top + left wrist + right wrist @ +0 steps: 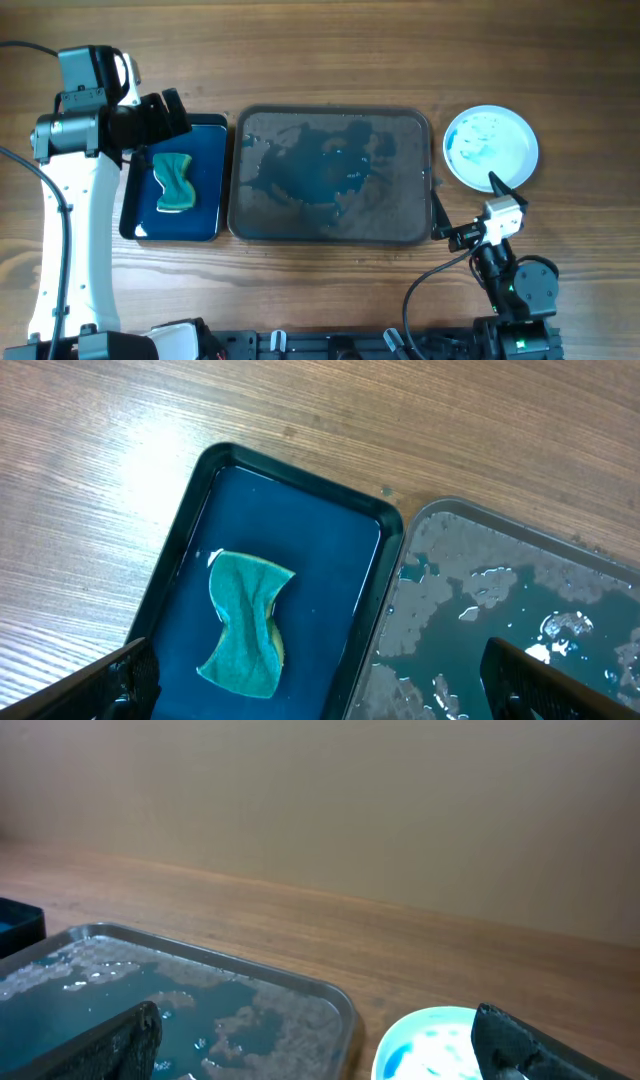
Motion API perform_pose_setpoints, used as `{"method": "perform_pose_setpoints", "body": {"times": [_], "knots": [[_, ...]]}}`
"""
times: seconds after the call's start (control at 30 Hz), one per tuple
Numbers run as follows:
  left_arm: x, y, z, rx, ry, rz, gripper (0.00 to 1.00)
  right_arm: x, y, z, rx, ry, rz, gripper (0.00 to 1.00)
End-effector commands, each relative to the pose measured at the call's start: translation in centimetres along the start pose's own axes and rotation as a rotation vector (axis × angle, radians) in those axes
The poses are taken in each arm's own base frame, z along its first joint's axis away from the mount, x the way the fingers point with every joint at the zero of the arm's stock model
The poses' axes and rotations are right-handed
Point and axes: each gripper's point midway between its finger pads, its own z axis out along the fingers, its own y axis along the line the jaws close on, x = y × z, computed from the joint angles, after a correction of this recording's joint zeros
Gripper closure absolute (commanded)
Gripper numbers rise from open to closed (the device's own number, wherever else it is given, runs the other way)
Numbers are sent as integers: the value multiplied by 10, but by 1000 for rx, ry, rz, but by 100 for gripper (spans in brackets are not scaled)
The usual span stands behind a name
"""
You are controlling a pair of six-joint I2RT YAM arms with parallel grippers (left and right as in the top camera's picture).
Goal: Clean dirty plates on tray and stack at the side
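1. While both arms hang over the wooden surface (330,50), a round white plate (490,148) smeared with blue-teal streaks sits on the bare wood. It lies just beside the right short rim of the large grey-brown tray (238,180), outside it. Whether other plates lie beneath it cannot be told.
2. The right gripper (470,208) hovers just on the robot's side of the plate with its jaws spread wide. One tip points at the plate's near edge and the other sits by the tray's near right corner.
3. Seen from the right wrist, the plate (430,1050) shows low in the frame between the two dark fingers (130,1045), closer to the right-hand one. The tray's rim (340,1000) lies to its left.
4. Dark teal water (320,165), with paler patches around it, pools in the tray.
5. The left gripper (158,128) hangs over the far left end of the small dark blue tray (205,125), jaws wide apart. It is well apart from the plate, with the large tray between them.
6. A teal sponge (175,182) lies in the blue tray, and the left wrist camera looks down on it (245,620).
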Motion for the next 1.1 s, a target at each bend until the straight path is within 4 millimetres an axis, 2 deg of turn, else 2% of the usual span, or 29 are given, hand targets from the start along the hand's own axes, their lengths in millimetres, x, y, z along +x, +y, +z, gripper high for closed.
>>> {"method": "perform_pose_setpoints", "body": {"times": [0.0,0.07,0.17,0.43,0.97,1.07], "knots": [[-1,-4,0,17,-1,14,0,15,3,-1,-11,36,65,0],[-1,-4,0,17,-1,14,0,12,5,-3,-16,24,119,0],[-1,-4,0,17,-1,14,0,-3,4,-6,-17,-40,180,0],[-1,-4,0,17,-1,14,0,4,4,-5,-15,-13,180,0],[2,-3,0,15,7,14,0,4,4,-5,-15,-12,181,0],[-4,-1,-5,0,-26,16,0,4,4,-5,-15,-12,180,0]]}}
